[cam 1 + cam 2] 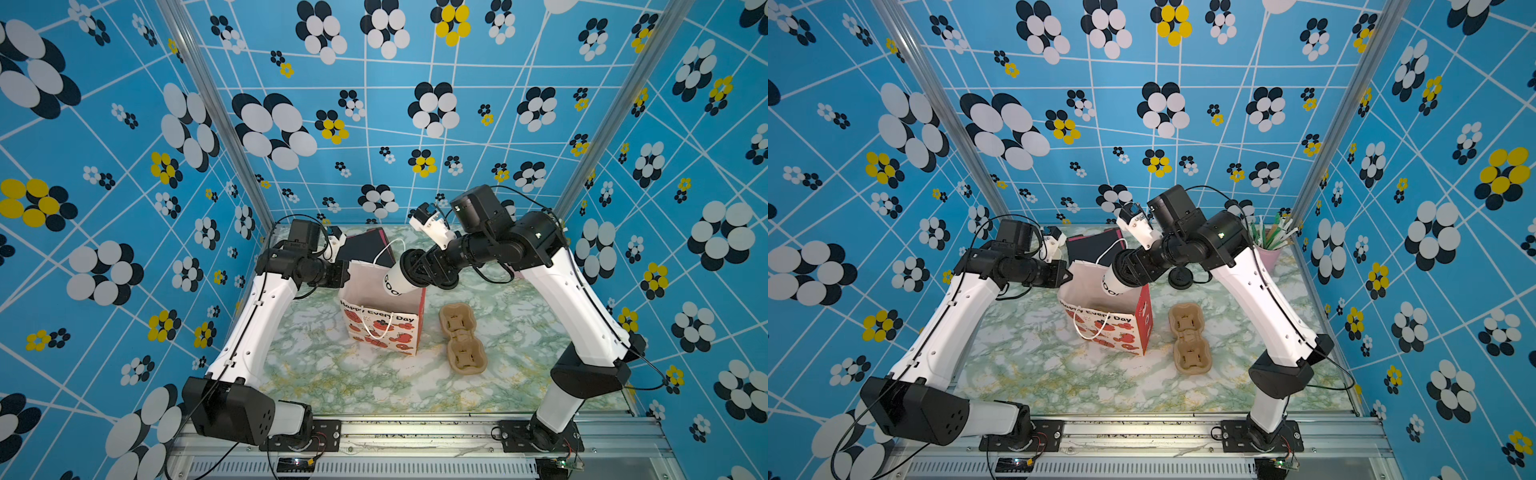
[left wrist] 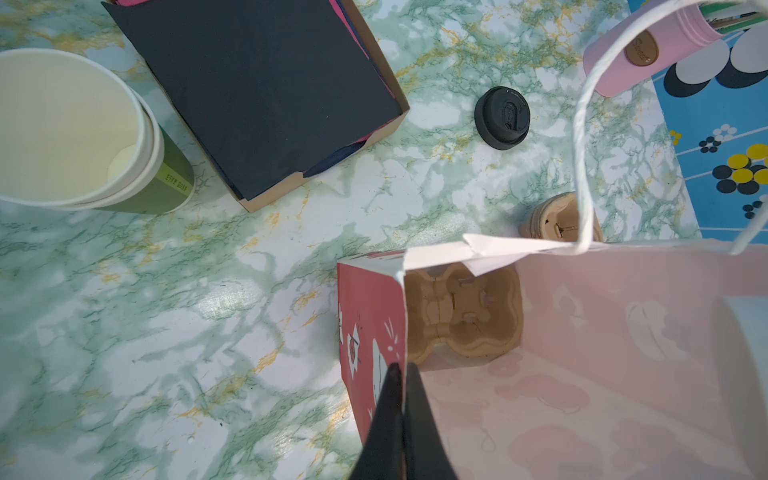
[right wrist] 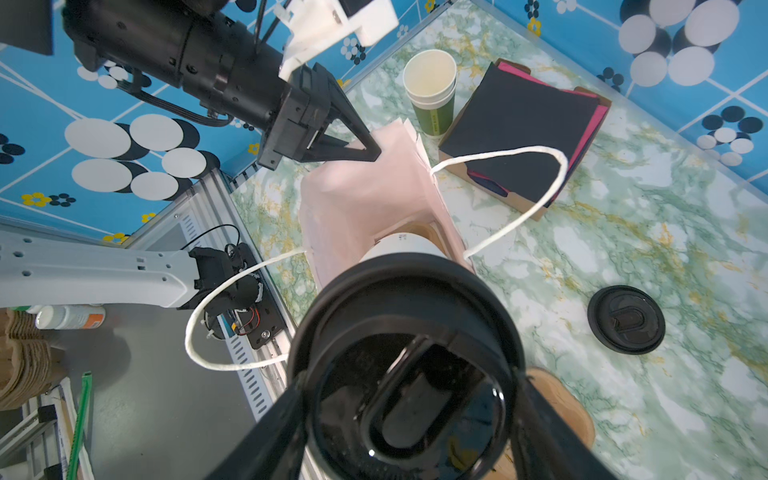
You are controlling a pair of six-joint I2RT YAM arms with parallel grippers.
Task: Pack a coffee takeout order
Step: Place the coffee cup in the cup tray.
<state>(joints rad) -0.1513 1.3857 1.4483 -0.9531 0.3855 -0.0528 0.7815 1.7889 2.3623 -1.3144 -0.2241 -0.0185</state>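
The paper bag [image 1: 382, 328] reads "Happy Every Day" on its near face, above red cartoon prints; its right side panel is red with white prints. The white cup [image 1: 397, 281] shows the dark letters "GOO" on its side, the rest hidden. The small print on the green cup [image 2: 170, 178] is too fine to read.

The right pincer [image 1: 415, 270] clamps the white cup near its top, jaws spread wide around it, just below the glossy black lid [image 3: 405, 374] fitted on it. The cup hangs tilted, its base dipping into the bag's open mouth from the far right. The left pincer [image 2: 401, 376] is pressed together on the bag's rim at the far left corner, pinching the paper.

The black napkin [image 2: 257, 83] lies flat and matte on top of a stack in a shallow cardboard box [image 2: 397, 120] on the marbled green desk [image 1: 332, 374], beyond the bag and apart from both pincers; pink sheets peep out under it. A spare lid [image 2: 502, 117], round and black, lies on the desk. A moulded brown pulp carrier [image 1: 461, 336] lies right of the bag; a second carrier [image 2: 457, 316] sits on the bag's floor.
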